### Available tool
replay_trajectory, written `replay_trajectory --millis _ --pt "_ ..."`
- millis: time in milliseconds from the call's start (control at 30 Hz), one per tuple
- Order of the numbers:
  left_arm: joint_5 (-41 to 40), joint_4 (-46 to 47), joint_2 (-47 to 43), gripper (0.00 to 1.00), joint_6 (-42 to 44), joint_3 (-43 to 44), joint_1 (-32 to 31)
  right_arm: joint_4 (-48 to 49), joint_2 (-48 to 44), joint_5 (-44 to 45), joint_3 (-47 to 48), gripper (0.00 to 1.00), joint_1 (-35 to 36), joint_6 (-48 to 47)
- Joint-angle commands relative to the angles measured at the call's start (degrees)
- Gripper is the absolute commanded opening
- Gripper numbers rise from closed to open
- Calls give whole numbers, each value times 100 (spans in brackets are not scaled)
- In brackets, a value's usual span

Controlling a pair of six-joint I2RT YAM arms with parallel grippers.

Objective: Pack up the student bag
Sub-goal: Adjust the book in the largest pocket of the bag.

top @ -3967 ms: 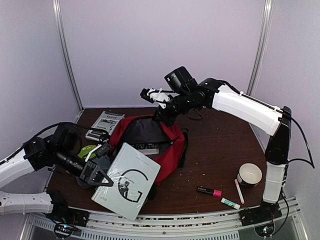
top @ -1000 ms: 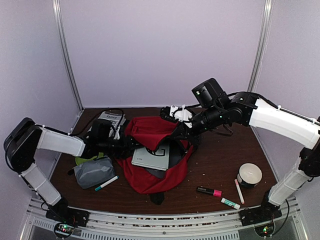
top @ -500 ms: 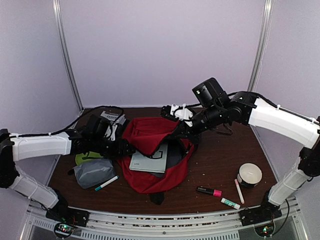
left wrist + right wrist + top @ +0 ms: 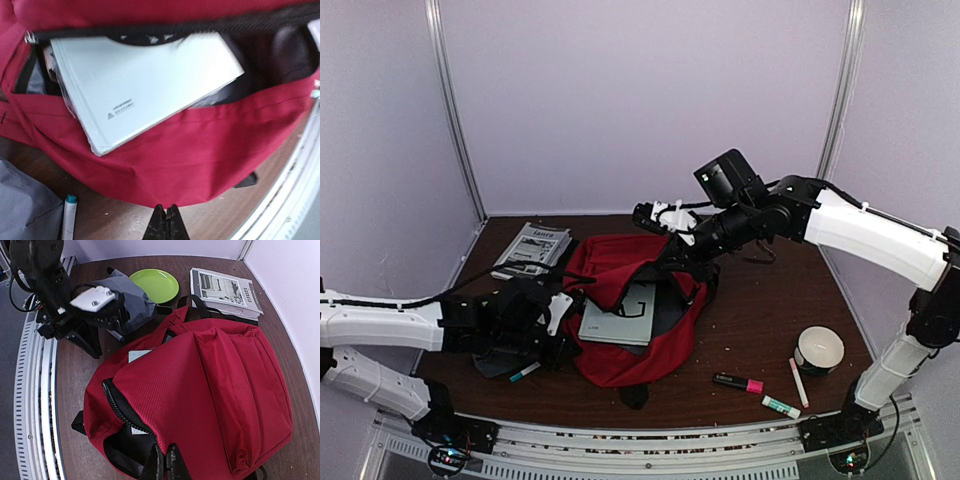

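Note:
The red student bag [image 4: 620, 360] lies open in the middle of the table, with a pale notebook [image 4: 618, 318] lying half inside its mouth. My right gripper [image 4: 672, 265] is shut on the bag's upper zipper edge [image 4: 150, 435] and holds that flap up; the pinch shows in the right wrist view [image 4: 166, 456]. My left gripper [image 4: 558, 340] is shut and empty, low by the bag's left side, its tips [image 4: 166, 214] just short of the red fabric [image 4: 200, 150]. The notebook [image 4: 145, 85] sticks out of the opening.
A grey pouch [image 4: 127, 295], a green plate [image 4: 155, 284] and a booklet [image 4: 532, 247] lie left of the bag. A teal-capped marker [image 4: 525, 372] lies under my left arm. At the right front are a white cup [image 4: 818, 348], a pink marker [image 4: 740, 382] and pens [image 4: 798, 382].
My left arm has let go of the notebook, leaving it in the bag, and pulled back toward the near left. My right gripper has kept hold of the flap and shifted slightly left.

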Motion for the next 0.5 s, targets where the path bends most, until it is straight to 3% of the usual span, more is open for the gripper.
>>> replay_trajectory --millis 0,267,467 --pt "-483 409 568 0 289 89 -32 -33 19 -101 316 0 -14 128" --pt "-786 1000 1841 0 466 790 -23 -35 -115 -196 199 0 -19 101" --pt "-1274 444 2892 0 1030 1956 68 -72 -195 -462 102 0 -18 41"
